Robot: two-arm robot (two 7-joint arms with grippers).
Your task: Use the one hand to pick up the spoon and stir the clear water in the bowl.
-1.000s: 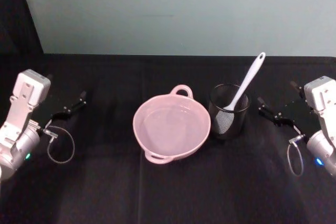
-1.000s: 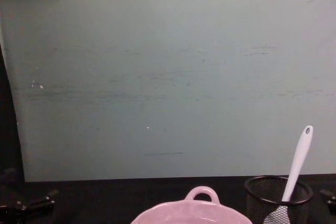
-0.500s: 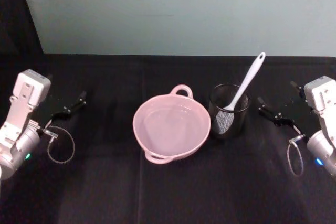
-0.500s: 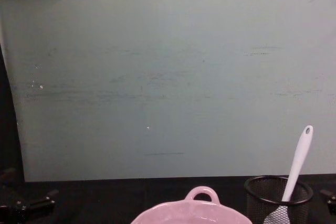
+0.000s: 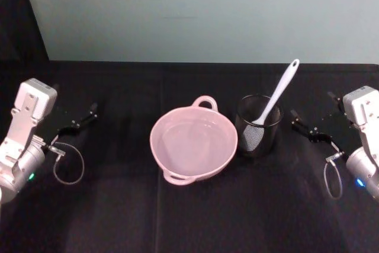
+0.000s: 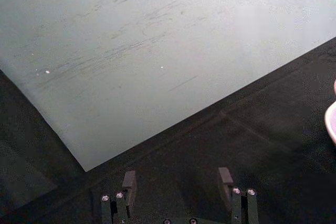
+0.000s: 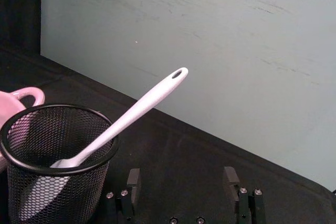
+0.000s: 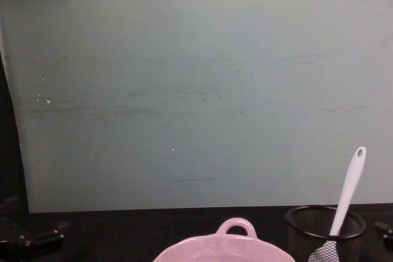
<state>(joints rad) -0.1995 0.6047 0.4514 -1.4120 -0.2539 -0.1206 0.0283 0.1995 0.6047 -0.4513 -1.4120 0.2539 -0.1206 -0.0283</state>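
1. Head view puts my right claw (image 5: 312, 109) low over the black table (image 5: 177, 217), near its right edge and well apart from the spoon (image 5: 275, 100).
2. Right wrist view looks between that claw's two fingers (image 7: 134, 178). They stand wide apart with nothing in the gap, so my right claw (image 7: 181, 179) is spread and grips nothing.
3. My left claw (image 5: 74, 99) sits low at the far left of the table, well away from the bowl (image 5: 153, 140). In the left wrist view its fingers (image 6: 224, 176) are spread just as wide, and it too holds nothing.
4. In the head view the spoon stands blade-down inside a black mesh cup (image 5: 257, 140). Its handle leans on the cup's rim and rises up and to the right, with the holed end highest.
5. That cup stands just to the right of the bowl; I cannot tell whether the two touch.
6. The pink bowl rests at the middle of the table, one loop handle toward the wall (image 5: 207, 10) and one toward me.
7. Clear water (image 5: 192, 143) lies in the bowl, showing only as a faint sheen over the pink.
8. Chest view shows the spoon (image 8: 347, 191) slanting out of the cup (image 8: 307, 237), beside the bowl's rear handle (image 8: 236, 228).
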